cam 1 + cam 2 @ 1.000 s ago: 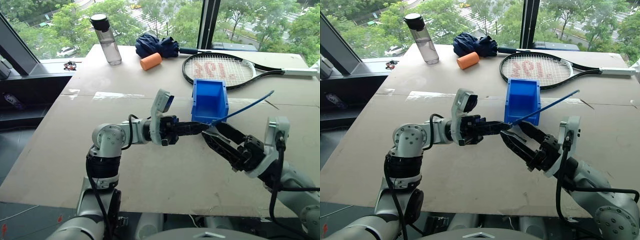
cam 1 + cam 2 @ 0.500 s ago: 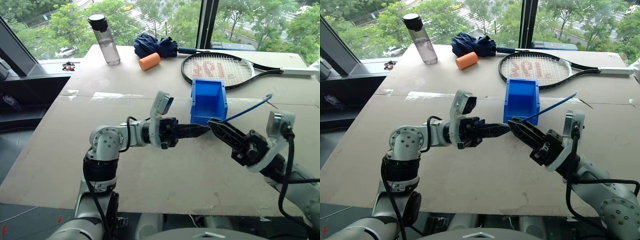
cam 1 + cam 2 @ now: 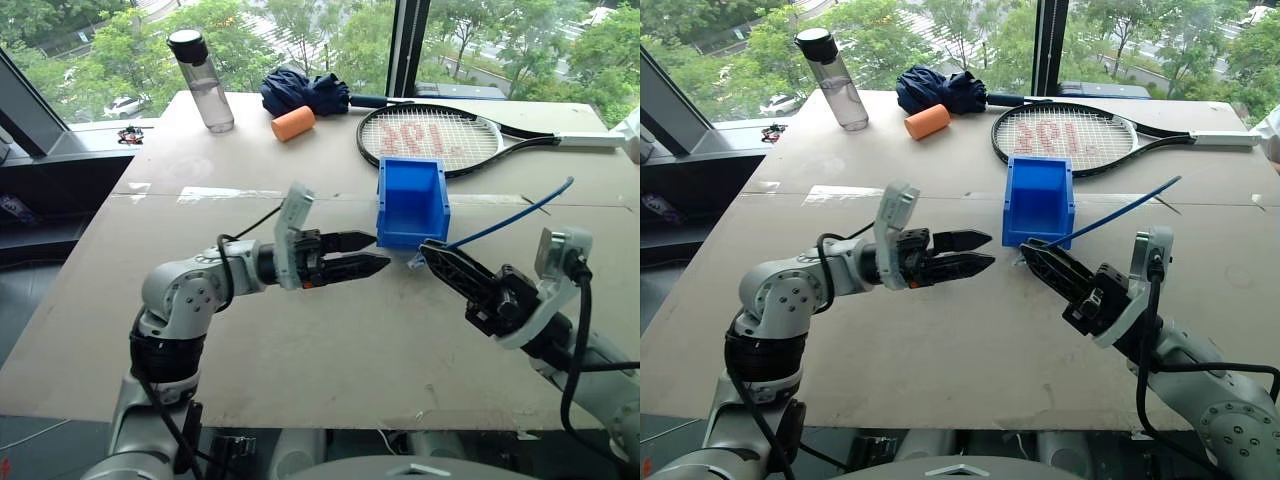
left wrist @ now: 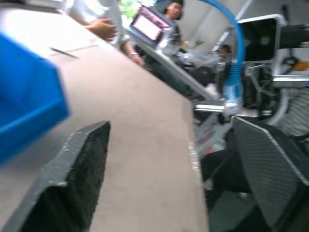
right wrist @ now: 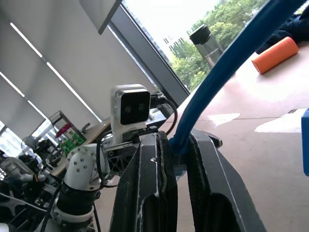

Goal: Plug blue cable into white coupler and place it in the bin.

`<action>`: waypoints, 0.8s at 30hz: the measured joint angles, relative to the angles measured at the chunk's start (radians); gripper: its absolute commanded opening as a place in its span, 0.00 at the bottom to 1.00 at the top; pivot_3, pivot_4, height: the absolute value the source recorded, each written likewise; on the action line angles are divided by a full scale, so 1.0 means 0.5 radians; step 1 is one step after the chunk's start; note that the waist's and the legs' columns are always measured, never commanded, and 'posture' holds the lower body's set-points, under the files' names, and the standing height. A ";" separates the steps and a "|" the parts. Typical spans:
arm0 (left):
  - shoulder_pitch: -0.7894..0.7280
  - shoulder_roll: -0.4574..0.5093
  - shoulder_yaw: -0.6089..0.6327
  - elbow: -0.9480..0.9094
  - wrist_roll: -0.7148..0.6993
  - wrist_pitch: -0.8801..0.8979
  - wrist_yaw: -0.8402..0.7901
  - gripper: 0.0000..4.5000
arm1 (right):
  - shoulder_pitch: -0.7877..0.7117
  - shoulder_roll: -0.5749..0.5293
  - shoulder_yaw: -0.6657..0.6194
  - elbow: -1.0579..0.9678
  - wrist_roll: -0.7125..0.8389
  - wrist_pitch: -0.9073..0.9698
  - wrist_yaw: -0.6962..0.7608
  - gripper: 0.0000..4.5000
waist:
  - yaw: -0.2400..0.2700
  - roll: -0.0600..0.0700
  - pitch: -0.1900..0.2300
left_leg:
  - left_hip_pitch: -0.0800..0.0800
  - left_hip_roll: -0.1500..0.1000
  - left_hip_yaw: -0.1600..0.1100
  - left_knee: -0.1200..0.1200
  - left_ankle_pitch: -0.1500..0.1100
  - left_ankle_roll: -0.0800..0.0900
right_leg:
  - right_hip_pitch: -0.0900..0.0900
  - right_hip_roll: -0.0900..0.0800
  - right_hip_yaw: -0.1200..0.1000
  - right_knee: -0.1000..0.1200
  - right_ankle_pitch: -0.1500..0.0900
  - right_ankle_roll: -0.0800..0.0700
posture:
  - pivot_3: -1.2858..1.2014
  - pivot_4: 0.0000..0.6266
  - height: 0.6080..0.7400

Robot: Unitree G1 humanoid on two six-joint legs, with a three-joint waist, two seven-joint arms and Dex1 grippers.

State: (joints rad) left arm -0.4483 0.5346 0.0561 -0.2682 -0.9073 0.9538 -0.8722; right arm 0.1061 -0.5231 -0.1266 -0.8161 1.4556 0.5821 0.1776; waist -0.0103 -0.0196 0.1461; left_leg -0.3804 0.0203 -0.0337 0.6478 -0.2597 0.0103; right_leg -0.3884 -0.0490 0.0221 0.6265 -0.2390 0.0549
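The blue cable slants up to the right above the table, and my right gripper is shut on it near its lower end, just in front of the bin. The right wrist view shows the cable pinched between the fingers. A small pale piece shows at the cable's end; I cannot tell whether it is the white coupler or the plug. My left gripper is open and level, pointing right, a short gap left of the cable end, with nothing between its fingers.
At the far side of the table lie a tennis racket, an orange cylinder, a dark blue bundle and a clear water bottle. A person's hand shows beyond the table's right end.
My right gripper shut on the blue cable near its end. My left gripper, shut beside the cable end before, has opened and drawn back to the left.
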 measured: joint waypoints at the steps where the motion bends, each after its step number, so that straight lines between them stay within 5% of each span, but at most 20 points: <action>1: 0.006 0.019 0.021 0.004 0.024 -0.030 0.002 0.94 | 0.000 0.000 -0.001 0.000 0.000 -0.004 0.001 0.00 | 0.001 0.000 0.000 | 0.000 0.000 0.000 0.000 0.000 0.000 | 0.000 0.000 0.000 0.000 0.000 0.000 | 0.52 0.24 1.00; 4: 0.249 0.385 0.032 0.130 0.558 -0.615 -0.135 0.94 | -0.022 -0.004 0.009 0.029 -0.028 -0.008 0.053 0.00 | -0.003 0.000 0.000 | 0.001 0.000 0.003 -0.003 0.000 0.000 | -0.004 -0.001 0.008 -0.002 0.000 -0.001 | 0.52 0.24 1.00; 7: 0.347 0.417 0.011 0.215 0.746 -0.847 -0.192 0.94 | -0.045 -0.005 0.026 0.073 -0.051 -0.004 0.080 0.00 | 0.004 0.002 0.002 | -0.001 0.000 0.003 -0.003 0.000 0.000 | -0.005 -0.002 0.008 -0.002 0.000 -0.001 | 0.52 0.24 1.00; 24: 0.179 0.136 -0.290 0.862 1.274 -1.492 -0.218 0.94 | -0.049 0.009 0.101 0.101 -0.253 0.000 0.128 0.00 | 0.044 -0.001 0.001 | -0.005 -0.001 0.011 0.000 0.000 0.000 | -0.006 -0.003 0.006 -0.001 0.001 0.000 | 0.52 0.24 1.00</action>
State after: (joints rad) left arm -0.3587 0.6027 -0.0888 0.1627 -0.2702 0.2078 -0.9811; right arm 0.0816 -0.5186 -0.0760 -0.7654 1.3292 0.5822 0.2418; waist 0.0117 -0.0200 0.1467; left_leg -0.3826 0.0197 -0.0283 0.6479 -0.2597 0.0103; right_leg -0.3912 -0.0506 0.0251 0.6259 -0.2387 0.0551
